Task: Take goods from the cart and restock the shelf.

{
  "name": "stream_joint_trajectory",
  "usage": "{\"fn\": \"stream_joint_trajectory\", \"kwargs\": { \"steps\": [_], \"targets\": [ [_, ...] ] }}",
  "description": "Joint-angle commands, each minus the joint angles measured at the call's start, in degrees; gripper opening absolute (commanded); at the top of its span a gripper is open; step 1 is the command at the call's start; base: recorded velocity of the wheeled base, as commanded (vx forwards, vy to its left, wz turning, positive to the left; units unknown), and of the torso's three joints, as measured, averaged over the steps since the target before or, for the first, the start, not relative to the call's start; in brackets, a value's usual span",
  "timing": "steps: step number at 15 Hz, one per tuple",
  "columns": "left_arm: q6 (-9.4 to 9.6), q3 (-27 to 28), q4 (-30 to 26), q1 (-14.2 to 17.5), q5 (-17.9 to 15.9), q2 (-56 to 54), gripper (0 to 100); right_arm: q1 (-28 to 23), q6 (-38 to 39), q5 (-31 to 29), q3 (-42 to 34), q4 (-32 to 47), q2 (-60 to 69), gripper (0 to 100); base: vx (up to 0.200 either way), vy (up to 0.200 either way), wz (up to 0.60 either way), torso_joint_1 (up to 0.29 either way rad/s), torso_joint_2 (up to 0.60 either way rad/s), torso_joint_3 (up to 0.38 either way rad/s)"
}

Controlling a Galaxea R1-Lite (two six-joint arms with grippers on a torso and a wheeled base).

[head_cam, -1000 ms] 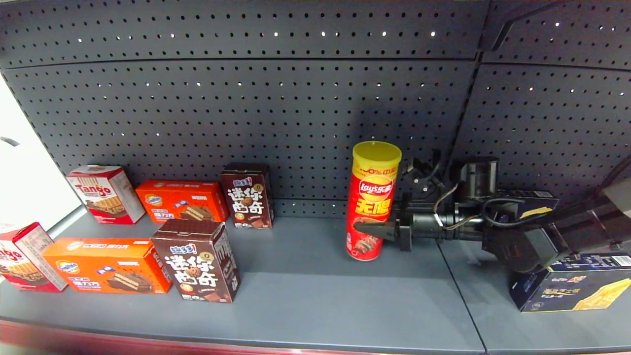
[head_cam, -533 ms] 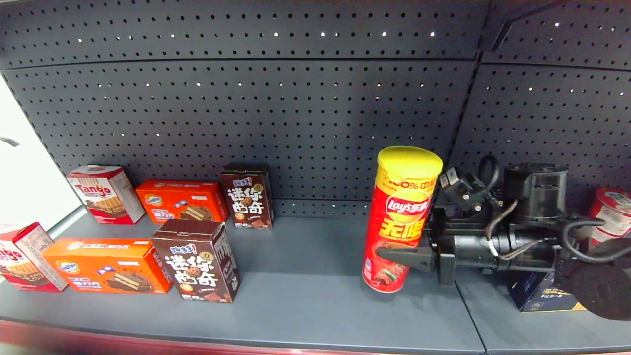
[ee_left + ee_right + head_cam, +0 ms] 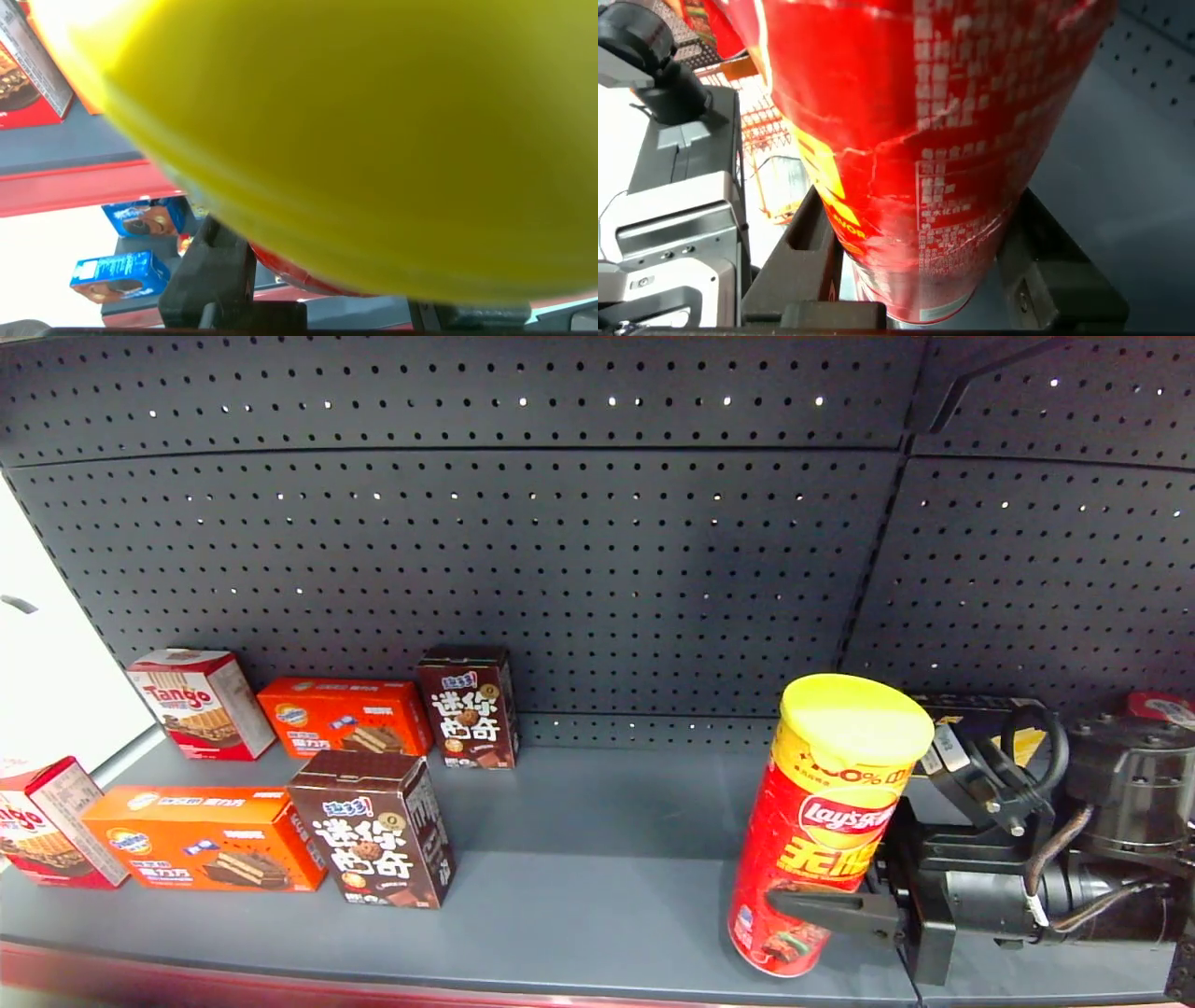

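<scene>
Clamped low on body by R gripper: chip can | prob. light, thin-walled, glossy, crushable | hold mid-body, mod. squeeze, keep upright over shelf

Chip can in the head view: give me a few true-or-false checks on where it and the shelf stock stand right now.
1. The right gripper is shut on the chip can. True.
2. The chip can lies on its side. False: it is nearly upright, leaning a little, with its yellow lid on top.
3. The chip can stands between the two brown boxes. False: the front brown box and the back brown box are well apart from it, toward the robot's left on the shelf.
4. An orange box sits close beside the front brown box, on its left. True.
</scene>
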State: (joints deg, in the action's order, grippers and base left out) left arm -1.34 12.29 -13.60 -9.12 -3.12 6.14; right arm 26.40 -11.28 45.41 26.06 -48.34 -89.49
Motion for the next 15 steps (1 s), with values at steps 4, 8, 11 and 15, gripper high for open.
{"fn": "stream_joint_trajectory", "kwargs": {
  "steps": [4,8,11,15],
  "targets": [
    [-0.07,-0.07,-0.11,0.07,0.04,0.01,0,-0.21,-0.06,0.03,-2.86,-5.01,-4.55,0,0.000,0.000,0.00,0.000,0.00,0.000],
    [-0.07,-0.42,-0.11,0.07,0.13,0.01,0,-0.21,-0.15,-0.06,-1.37,-6.95,-8.59,0,0.000,0.000,0.00,0.000,0.00,0.000],
    [-0.07,-0.69,-0.11,-0.02,0.13,0.01,0,-0.13,-0.06,-0.06,0.92,-6.95,-10.88,0,0.000,0.000,0.00,0.000,0.00,0.000],
    [0.11,-1.30,-0.11,0.07,0.13,0.01,0,0.84,0.03,-0.15,3.64,-6.95,-13.52,0,0.000,0.000,0.00,0.000,0.00,0.000]
  ]
}}
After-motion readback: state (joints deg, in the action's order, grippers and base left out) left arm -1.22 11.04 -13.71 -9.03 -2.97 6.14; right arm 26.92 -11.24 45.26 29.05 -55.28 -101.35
